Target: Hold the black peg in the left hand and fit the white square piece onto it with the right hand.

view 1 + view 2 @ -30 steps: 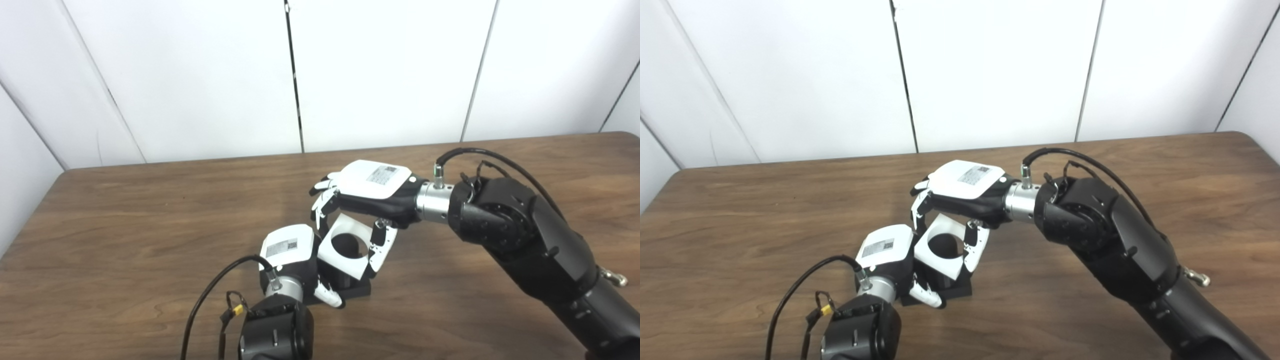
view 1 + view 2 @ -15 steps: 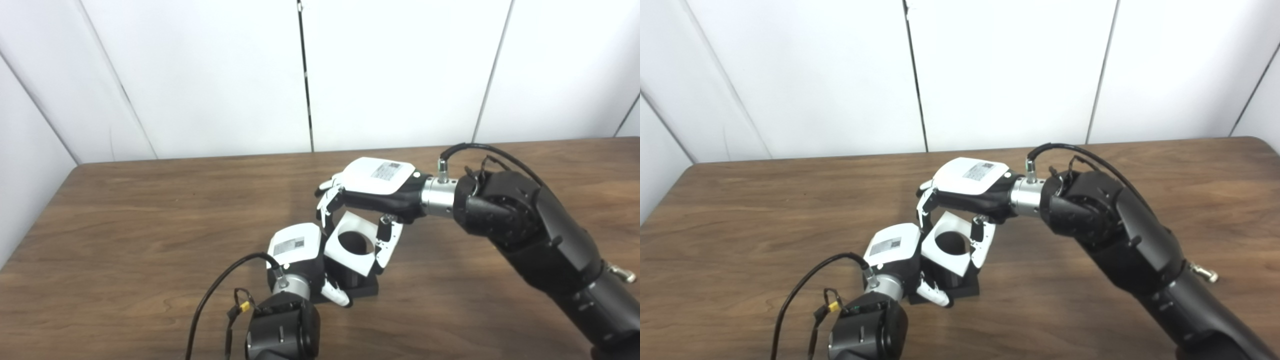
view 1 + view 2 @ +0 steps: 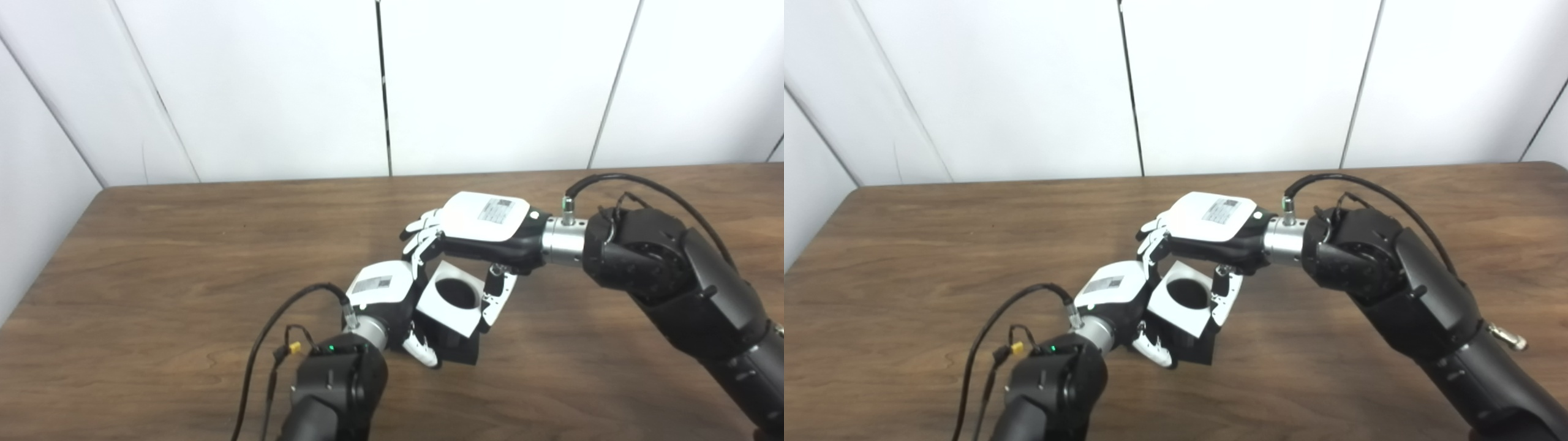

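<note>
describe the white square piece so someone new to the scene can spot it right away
Near the middle of the brown wooden table, two robot hands meet. Between the right hand's fingers sits the white square piece, over a black base. Unlike the white hand shells, it's a flat square with a large round hole.

Surface [image 3: 184, 257]: carries everything; wall panels [image 3: 490, 79] stand behind its far edge.
Peg base [image 3: 462, 350]: on the surface, near the middle, towards the front.
Square piece [image 3: 452, 298]: above the base, tilted, its hole facing up.
Left hand [image 3: 383, 294]: just left of the square piece, touching the base.
Right hand [image 3: 484, 229]: above and behind the square piece, fingers [image 3: 421, 239] down its left side, thumb [image 3: 497, 297] down its right.
</note>
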`<state>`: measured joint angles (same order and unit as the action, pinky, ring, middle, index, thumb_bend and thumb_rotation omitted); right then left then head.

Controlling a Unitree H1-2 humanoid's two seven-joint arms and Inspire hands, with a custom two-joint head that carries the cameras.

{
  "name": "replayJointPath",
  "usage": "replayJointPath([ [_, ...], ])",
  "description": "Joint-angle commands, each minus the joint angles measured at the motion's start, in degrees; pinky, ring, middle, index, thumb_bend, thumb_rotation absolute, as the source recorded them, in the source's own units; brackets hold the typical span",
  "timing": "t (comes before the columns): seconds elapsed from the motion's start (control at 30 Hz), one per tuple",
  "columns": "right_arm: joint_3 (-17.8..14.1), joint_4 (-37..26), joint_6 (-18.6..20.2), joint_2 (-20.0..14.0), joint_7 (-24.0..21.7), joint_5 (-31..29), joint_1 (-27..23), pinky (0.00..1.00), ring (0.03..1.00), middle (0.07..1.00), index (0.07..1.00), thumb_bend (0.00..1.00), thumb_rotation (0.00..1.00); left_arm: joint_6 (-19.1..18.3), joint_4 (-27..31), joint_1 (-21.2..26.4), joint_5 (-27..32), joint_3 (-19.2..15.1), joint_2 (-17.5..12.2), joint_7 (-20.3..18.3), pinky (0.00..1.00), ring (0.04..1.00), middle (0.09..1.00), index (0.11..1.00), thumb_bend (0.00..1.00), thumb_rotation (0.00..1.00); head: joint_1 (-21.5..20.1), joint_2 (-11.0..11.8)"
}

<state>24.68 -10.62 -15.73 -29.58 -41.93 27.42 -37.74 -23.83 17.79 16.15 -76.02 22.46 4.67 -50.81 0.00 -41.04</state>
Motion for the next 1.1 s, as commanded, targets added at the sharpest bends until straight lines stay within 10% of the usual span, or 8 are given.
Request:
replayJointPath([
  [0.0,0.94,-3.06,-3.92,0.14,-0.75,-4.2,-1.27,0.89,0.904,0.786,0.484,0.52,0.14,0.15,-1.97,-0.58,6.1,2.15,1.31,-4.95,0.87,0.915,0.862,0.498,0.53,0.06,0.25,-0.13],
  [0.43,1.35,-3.03,-1.96,-0.38,-2.18,-4.32,-1.07,0.83,0.867,0.772,0.49,0.52,0.14,-1.21,-2.34,-0.82,9.65,1.99,0.15,-4.75,0.72,0.783,0.753,0.492,0.52,0.06,0.5,-0.53],
  [0.47,1.5,-3.2,-1.45,-0.44,-2.55,-3.88,-1.16,0.83,0.87,0.775,0.493,0.52,0.14,-1.39,-2.34,-0.66,10.17,1.9,-0.03,-5.18,0.77,0.836,0.814,0.604,0.71,0.14,0.55,-0.49],
  [0.5,1.59,-3.32,-0.92,-0.47,-2.85,-3.4,-1.23,0.83,0.873,0.778,0.59,0.76,0.14,-1.72,-2.41,-0.58,10.62,1.7,-0.13,-5.32,0.82,0.884,0.861,0.71,0.86,0.2,0.72,-0.46],
  [0.57,1.73,-3.56,0.34,-0.51,-3.45,-2.31,-1.38,0.84,0.876,0.78,0.653,0.9,0.15,-2.49,-2.5,-0.64,10.79,1.23,-0.16,-5.28,0.87,0.92,0.89,0.792,0.96,0.23,0.77,-0.38],
  [1.07,0.27,-3.11,8.32,-1.65,-7.6,1.92,-2.63,0.94,1.0,0.917,0.868,1.0,0.34,-3.06,-1.12,1.52,6.39,-3.34,-2.17,-13.01,0.97,0.994,0.988,1.0,1.0,0.4,1.57,-0.04],
])
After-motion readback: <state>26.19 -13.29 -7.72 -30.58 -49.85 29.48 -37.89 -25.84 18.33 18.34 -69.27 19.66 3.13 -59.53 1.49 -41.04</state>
